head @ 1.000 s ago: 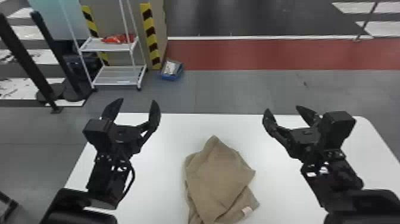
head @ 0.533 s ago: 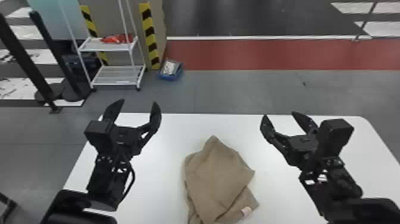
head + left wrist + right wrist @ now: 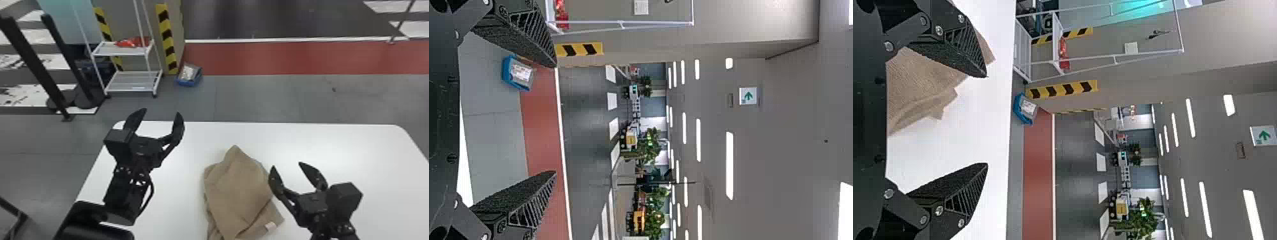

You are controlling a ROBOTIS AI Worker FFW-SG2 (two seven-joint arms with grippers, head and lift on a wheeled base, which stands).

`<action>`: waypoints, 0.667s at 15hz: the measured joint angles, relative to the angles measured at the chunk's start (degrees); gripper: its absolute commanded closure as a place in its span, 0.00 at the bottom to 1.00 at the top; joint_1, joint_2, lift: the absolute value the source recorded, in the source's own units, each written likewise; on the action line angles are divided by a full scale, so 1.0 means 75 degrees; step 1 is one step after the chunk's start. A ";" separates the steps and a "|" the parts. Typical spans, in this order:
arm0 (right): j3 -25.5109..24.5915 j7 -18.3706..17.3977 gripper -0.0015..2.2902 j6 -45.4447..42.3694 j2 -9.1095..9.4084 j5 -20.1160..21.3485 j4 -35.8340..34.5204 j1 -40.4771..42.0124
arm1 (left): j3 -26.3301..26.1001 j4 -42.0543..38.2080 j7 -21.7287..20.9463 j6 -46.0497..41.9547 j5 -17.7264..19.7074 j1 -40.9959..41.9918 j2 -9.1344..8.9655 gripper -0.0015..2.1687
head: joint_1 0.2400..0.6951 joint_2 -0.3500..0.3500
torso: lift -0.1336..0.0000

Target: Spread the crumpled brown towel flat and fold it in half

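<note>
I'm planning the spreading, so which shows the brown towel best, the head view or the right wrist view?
The head view: it shows most of the towel from above, folds and pale tag included, though the bottom edge crops it. The right wrist view shows part, one finger of the right end effector crossing in front.

"where's the room, with the brown towel as dial centre, twelve farthest?"
"bare white tabletop offers passage at twelve, a strip at nine."
"what blocks?"
"left gripper at ten; right gripper at two, its nearer finger overlapping the towel's edge in head view."
</note>
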 measured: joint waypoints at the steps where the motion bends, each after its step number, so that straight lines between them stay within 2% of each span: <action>1: 0.0124 0.0001 0.13 -0.0360 -0.0008 0.0040 0.0203 0.0121 | -0.0021 0.0013 0.0015 0.0007 0.0002 -0.0004 -0.0002 0.07 | 1.00 0.64 | 1.00; 5: 0.0338 0.0065 0.17 -0.1120 -0.0064 0.0045 0.0999 0.0318 | -0.0045 0.0102 -0.0007 0.0010 -0.0005 0.0004 0.0000 0.07 | 1.00 0.67 | 1.00; 10: 0.0281 -0.0057 0.18 -0.0558 -0.0076 -0.0071 0.1549 0.0241 | -0.0040 0.0203 -0.0048 0.0004 -0.0064 0.0004 0.0004 0.07 | 1.00 0.65 | 1.00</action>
